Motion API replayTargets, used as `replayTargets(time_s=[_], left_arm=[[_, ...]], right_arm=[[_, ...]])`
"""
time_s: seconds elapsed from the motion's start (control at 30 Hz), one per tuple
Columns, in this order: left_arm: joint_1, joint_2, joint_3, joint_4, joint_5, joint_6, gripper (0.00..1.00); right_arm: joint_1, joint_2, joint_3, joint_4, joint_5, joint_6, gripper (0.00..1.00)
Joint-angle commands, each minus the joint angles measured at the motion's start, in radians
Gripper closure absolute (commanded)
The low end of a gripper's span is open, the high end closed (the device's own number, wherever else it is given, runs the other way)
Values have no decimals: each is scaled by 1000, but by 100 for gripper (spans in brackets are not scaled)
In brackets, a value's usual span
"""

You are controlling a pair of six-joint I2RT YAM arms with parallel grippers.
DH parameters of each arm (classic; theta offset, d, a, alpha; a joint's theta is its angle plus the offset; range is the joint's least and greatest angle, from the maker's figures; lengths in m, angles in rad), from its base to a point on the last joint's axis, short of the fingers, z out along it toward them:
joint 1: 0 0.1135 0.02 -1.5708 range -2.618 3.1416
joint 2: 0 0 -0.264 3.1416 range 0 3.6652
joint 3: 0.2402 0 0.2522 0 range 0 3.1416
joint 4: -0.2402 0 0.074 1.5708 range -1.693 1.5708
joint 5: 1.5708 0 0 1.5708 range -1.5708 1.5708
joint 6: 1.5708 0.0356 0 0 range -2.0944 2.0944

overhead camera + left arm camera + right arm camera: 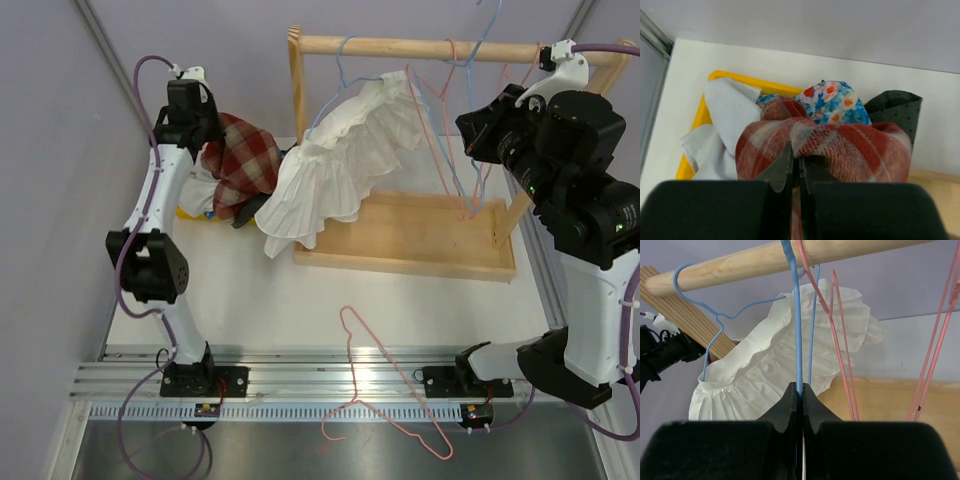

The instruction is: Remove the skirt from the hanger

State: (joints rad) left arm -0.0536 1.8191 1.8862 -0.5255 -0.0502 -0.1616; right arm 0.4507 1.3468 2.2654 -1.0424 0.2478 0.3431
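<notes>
My left gripper (213, 150) (796, 151) is shut on a red plaid skirt (245, 160) (840, 145), holding it bunched over a yellow bin (699, 117) of clothes at the far left. My right gripper (472, 140) (800, 387) is shut on the wire of a bare blue hanger (796, 325) (462, 110) held up in front of the wooden rail (420, 47) (740, 262). A white ruffled skirt (340, 160) (765, 375) hangs tilted on a second blue hanger (345, 62) (715, 315) further left on the rail.
Pink hangers (440, 120) (840, 340) hang on the rail beside my right gripper. The rack's wooden base tray (420, 240) lies below. A loose pink hanger (385, 385) lies at the table's front edge. The bin also holds floral (835, 102), white (725, 110) and dark dotted (897, 107) cloth.
</notes>
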Motion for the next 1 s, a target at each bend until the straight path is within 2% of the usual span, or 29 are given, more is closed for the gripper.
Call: replayTargets(time_s=[0.0, 0.1, 0.13, 0.2, 0.23, 0.47, 0.83, 0.87, 0.9, 0.93, 0.97], left_arm=[[38, 179, 147, -8, 90, -99, 99], [54, 296, 202, -106, 160, -154, 93], [75, 298, 177, -90, 168, -161, 79], [77, 284, 113, -56, 161, -173, 30], [77, 255, 59, -32, 151, -176, 1], [77, 32, -113, 28, 69, -167, 1], [72, -271, -206, 1, 53, -148, 1], [72, -288, -213, -1, 53, -153, 1], [70, -306, -217, -1, 53, -156, 1], [64, -346, -228, -5, 55, -157, 1], [63, -362, -231, -8, 55, -158, 1]], right_arm=[[2, 54, 28, -21, -8, -38, 100], [0, 80, 22, -36, -28, -44, 100], [0, 87, 22, -39, -25, -42, 100], [0, 100, 22, -42, -19, -50, 100], [0, 104, 22, -41, -18, -49, 100], [2, 143, 17, -56, -13, -39, 100], [0, 37, -151, -107, 74, -27, 100], [2, 26, -155, -108, 79, -29, 97], [2, 26, -155, -110, 82, -29, 90], [0, 26, -138, -114, 81, -30, 77], [0, 28, -123, -120, 76, -33, 37]])
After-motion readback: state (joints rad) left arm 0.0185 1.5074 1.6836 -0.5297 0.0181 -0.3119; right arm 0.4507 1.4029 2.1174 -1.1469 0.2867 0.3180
